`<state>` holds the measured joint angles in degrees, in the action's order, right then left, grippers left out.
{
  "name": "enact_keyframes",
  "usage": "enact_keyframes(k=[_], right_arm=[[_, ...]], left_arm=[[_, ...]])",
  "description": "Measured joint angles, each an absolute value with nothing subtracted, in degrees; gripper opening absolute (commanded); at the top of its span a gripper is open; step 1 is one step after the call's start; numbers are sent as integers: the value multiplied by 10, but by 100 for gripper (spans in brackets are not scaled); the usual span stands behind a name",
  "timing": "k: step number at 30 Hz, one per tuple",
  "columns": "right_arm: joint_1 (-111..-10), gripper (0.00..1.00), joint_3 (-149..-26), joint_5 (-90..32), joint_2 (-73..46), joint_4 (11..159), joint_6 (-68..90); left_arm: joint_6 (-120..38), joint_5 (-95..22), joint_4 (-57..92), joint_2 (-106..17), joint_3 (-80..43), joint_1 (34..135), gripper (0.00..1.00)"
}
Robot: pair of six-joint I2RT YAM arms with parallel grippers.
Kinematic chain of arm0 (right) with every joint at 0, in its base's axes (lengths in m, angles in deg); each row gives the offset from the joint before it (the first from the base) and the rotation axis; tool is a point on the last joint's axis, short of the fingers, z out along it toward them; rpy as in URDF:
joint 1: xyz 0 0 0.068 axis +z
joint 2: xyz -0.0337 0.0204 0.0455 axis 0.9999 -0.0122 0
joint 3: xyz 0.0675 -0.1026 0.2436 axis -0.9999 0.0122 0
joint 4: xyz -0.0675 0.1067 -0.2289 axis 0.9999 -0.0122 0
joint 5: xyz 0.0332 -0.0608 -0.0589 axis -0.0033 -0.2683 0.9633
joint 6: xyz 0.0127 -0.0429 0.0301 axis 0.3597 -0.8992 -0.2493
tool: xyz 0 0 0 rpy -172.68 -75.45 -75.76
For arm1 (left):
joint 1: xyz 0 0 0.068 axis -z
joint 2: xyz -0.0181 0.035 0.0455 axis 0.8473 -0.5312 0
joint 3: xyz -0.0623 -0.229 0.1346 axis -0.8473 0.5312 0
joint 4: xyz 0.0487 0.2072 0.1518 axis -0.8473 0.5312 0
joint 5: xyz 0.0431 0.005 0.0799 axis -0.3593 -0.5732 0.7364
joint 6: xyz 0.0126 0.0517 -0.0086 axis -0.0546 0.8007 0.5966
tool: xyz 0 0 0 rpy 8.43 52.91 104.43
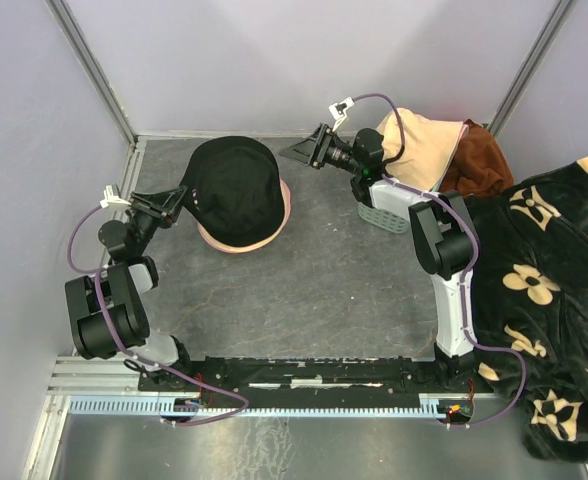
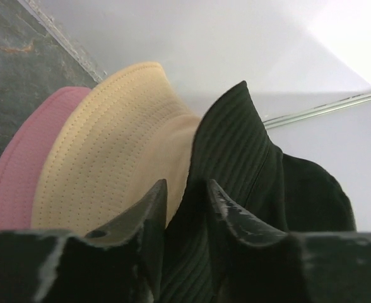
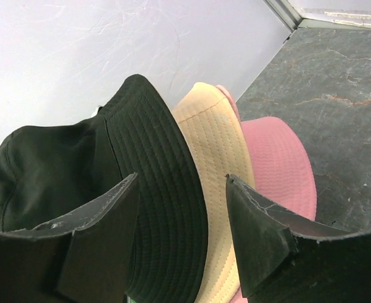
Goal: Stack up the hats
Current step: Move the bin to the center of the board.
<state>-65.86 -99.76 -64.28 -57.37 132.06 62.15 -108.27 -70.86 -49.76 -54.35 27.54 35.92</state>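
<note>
Left gripper (image 2: pixel 187 183): fingers narrowly apart, brim of the black hat (image 1: pixel 236 185) running up between them. Can't tell whether they pinch the brim or only flank it. From above, this gripper sits at the hat's left edge.

Right gripper (image 3: pixel 182 177): fingers spread wide, gripping nothing. The black brim and the beige one behind it show through the gap. From above, its tips sit just beside the black hat's far-right edge; contact can't be made out.

Stack: black hat on top, crown up. Beige hat (image 2: pixel 122 145) directly under it, pink hat (image 2: pixel 21 170) at the bottom. From above, only a rim of pink peeks out along the near and right sides. Stack rests on the bench (image 1: pixel 304 290) toward its far-left corner, between the two grippers.

Beige cloth: apart from the stack, lying over the teal basket (image 1: pixel 386 212) near the far-right corner, behind the right arm.

Rust-brown cloth (image 1: pixel 482 160) touches the beige one on its right. Black floral blanket (image 1: pixel 544 270) is heaped along the bench's right edge, from the cloth down to the near-right corner.
</note>
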Motion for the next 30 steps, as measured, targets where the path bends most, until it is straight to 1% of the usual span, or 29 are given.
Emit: enact_keyframes(k=[4,8,14,22,26,28,30], right_arm=[[-658,64,-1010,-650,-588,1332,634],[-658,64,-1024,-655,-604,1343,647],[-653,64,-1032,-660,-613,1345,655],[-631,62,-1048,-667,-622,1339,651],[-626,57,-1051,-667,-624,1340,651],[-624,52,-1053,-668,-625,1340,653],[-624,44,-1053,-668,-628,1344,655]], left_arm=[[-1081,-716,-499,-554,271,363,14],[-1082,-719,-500,-559,271,363,6],[-1081,-716,-492,-558,271,363,5],[-1064,-701,-437,-535,271,366,3],[-1058,-695,-412,-527,271,369,3],[-1057,-690,-401,-526,271,371,3],[-1056,-687,-392,-524,271,373,3]])
